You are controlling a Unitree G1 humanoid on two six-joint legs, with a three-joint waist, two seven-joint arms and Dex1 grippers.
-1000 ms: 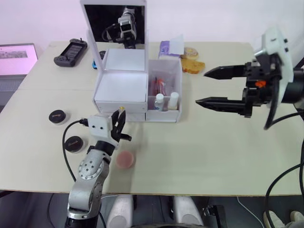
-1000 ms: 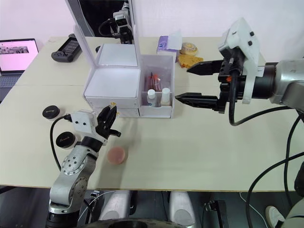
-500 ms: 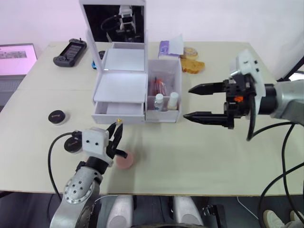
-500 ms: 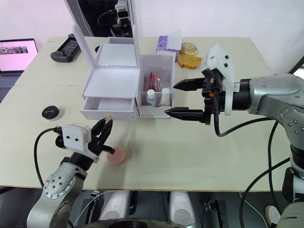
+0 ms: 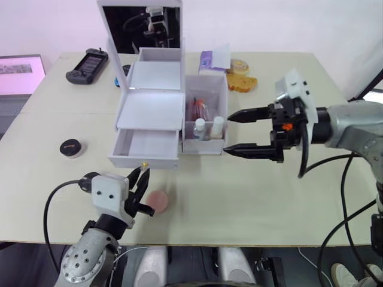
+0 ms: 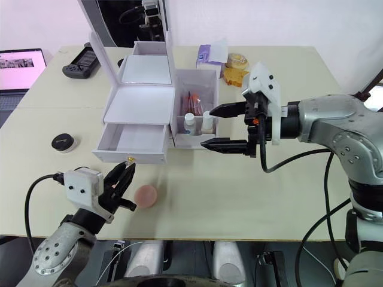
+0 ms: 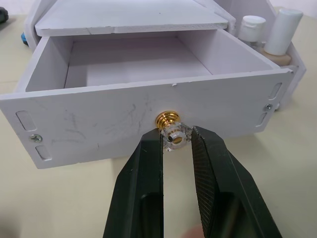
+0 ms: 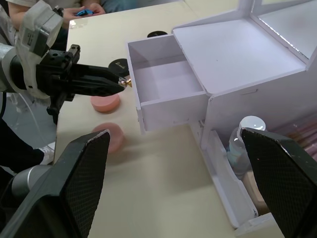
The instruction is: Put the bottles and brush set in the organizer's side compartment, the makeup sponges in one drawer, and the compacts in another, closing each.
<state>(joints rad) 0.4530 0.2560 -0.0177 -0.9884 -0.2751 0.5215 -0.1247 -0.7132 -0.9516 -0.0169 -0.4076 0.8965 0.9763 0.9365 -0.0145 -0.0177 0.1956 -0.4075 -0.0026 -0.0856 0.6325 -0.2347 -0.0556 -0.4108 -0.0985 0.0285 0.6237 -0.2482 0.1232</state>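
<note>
White organizer: one drawer out; left claw pinching knob; right claw spread.

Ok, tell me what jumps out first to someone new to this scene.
The white organizer mid-table, its lower drawer pulled out and empty. The left pincer grips the drawer's gold knob, and the right pincer hovers open beside the side compartment holding the bottles.

Setting: robot test lab or office.
Surface: plain beige table against a bare white wall.
Equipment: open laptop and handheld controller, both far beyond the left gripper.
Cabling: loose black cables.
</note>
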